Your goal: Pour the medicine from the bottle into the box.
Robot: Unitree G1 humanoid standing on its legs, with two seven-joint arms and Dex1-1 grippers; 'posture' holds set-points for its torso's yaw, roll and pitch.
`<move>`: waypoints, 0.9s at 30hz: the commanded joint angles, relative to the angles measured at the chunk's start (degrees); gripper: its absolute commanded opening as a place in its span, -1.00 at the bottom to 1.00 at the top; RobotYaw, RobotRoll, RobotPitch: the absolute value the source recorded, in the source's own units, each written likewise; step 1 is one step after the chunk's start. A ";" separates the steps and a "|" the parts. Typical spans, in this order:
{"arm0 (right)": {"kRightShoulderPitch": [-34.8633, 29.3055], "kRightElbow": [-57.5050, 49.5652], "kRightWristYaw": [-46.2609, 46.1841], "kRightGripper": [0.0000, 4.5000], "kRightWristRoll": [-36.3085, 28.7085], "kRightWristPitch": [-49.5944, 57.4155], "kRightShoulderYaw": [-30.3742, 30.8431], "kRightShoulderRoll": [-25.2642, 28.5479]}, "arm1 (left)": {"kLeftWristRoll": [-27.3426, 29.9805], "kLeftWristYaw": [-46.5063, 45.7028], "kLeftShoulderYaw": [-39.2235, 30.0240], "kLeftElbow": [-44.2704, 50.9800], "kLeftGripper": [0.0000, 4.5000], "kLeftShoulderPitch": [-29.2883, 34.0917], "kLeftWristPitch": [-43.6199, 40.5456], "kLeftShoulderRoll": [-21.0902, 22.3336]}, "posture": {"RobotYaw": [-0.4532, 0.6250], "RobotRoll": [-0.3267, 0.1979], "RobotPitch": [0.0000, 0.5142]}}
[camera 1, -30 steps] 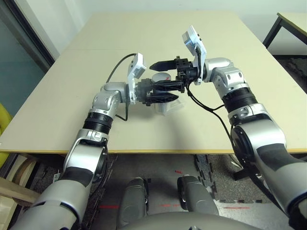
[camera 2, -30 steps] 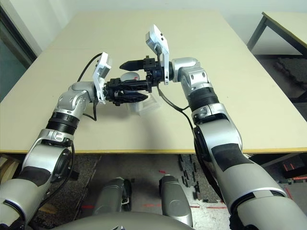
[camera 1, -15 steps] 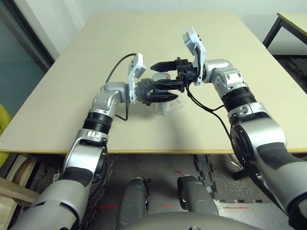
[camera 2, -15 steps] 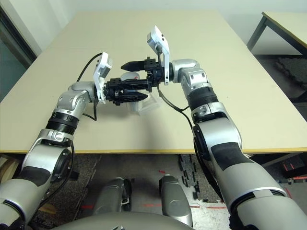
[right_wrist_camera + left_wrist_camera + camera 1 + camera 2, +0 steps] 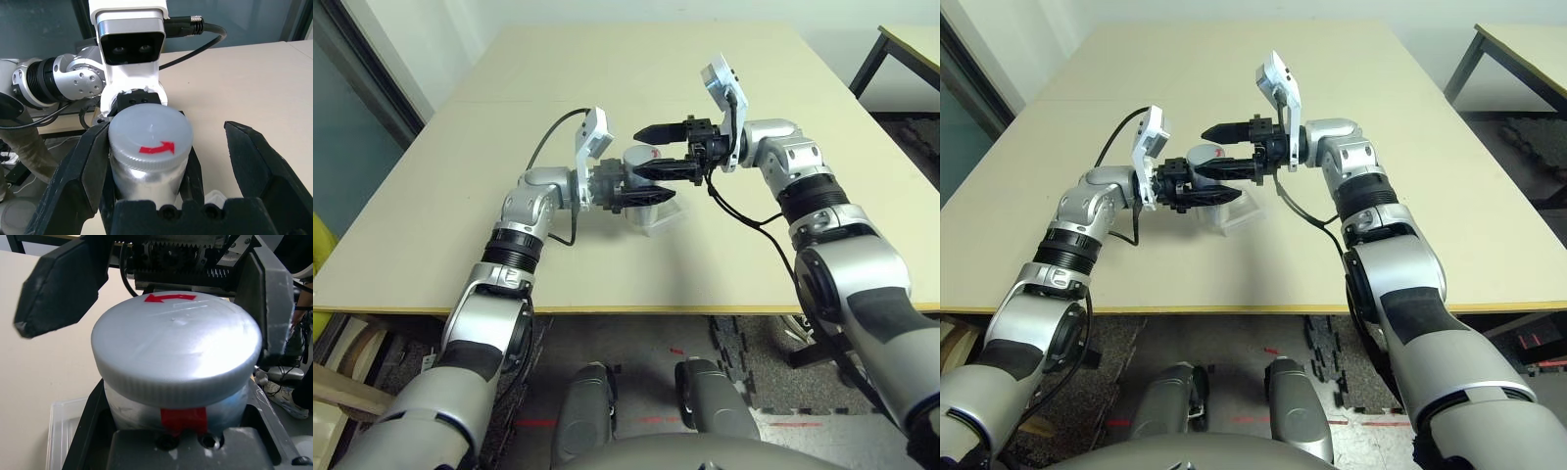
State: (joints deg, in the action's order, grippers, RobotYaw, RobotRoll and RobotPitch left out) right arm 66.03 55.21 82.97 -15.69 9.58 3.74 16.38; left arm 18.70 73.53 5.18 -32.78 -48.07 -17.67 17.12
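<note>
Right now the bottle (image 5: 146,161) sits above the surface (image 5: 607,78), clamped around its silvery body by the left gripper (image 5: 641,192), which points level toward the robot's right. Its round grey cap (image 5: 176,352) is on, the red arrow on top facing the right gripper (image 5: 661,149). That gripper points back at it with its black fingers (image 5: 254,161) spread wide, one on each side of the cap with a clear gap on one side only, holding nothing. The clear box (image 5: 656,217) lies on the surface just below the two grippers. No medicine can be seen; with the cap on, none can have been poured.

Judging by this, the step in hand is getting the cap off. The risk is an off-centre closing: if one finger meets the cap before the other, the bottle may twist or slip in the left grip. A cap that comes loose abruptly could also let the bottle tip and scatter pellets beside the shallow box
</note>
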 commanded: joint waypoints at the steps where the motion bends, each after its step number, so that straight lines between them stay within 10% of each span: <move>1: 0.21 4.38 -4.35 1.00 1.34 -0.45 -3.27 5.46 | 0.99 3.89 0.43 1.80 0.19 -0.18 1.06 0.47 | -0.54 0.25 -0.80; 27: 0.20 2.18 4.81 1.00 1.76 0.92 -3.95 6.63 | 0.08 4.25 -0.28 -0.38 0.19 -0.76 2.69 0.81 | -0.53 0.25 -0.86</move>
State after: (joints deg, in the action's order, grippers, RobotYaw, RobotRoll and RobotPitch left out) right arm 66.05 59.88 85.85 -13.29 9.44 -0.69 23.43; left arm 19.08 77.57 5.01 -32.59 -48.09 -15.60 17.56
